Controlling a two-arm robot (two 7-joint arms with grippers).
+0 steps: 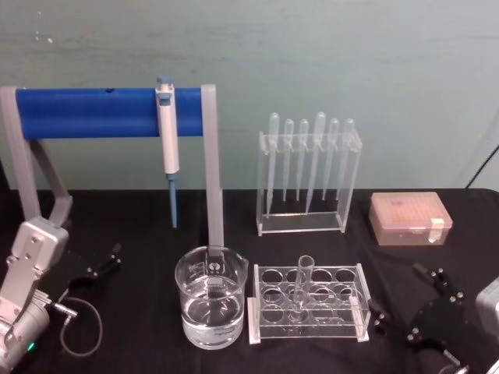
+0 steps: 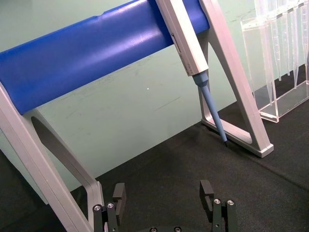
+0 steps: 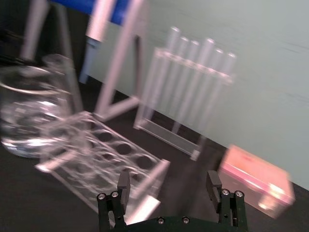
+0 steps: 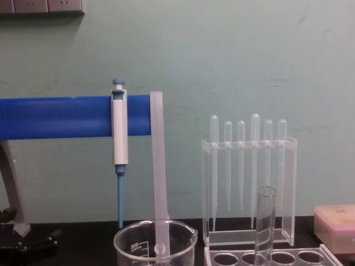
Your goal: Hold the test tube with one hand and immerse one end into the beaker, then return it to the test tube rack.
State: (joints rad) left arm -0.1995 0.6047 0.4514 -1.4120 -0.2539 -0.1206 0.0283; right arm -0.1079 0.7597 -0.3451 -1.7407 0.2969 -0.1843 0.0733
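The test tube [image 1: 302,284] [image 4: 265,227] stands upright in a hole of a clear rack [image 1: 351,331] [image 3: 96,159] at the table's front centre. Just left of the rack is the beaker [image 1: 210,300] [image 4: 155,244] [image 3: 29,111], about half full of clear liquid. My right gripper [image 1: 401,296] [image 3: 169,183] is low over the table to the right of the rack, open and empty, pointing toward the rack. My left gripper [image 1: 109,261] [image 2: 163,193] rests open and empty at the front left, well away from the beaker.
A blue bar on grey legs [image 1: 93,113] holds a white and blue pipettor [image 1: 166,140] behind the beaker. Further right stand a clear holder of plastic pipettes [image 1: 308,171] and a pink tip box [image 1: 409,218]. A cable [image 1: 78,327] loops beside the left arm.
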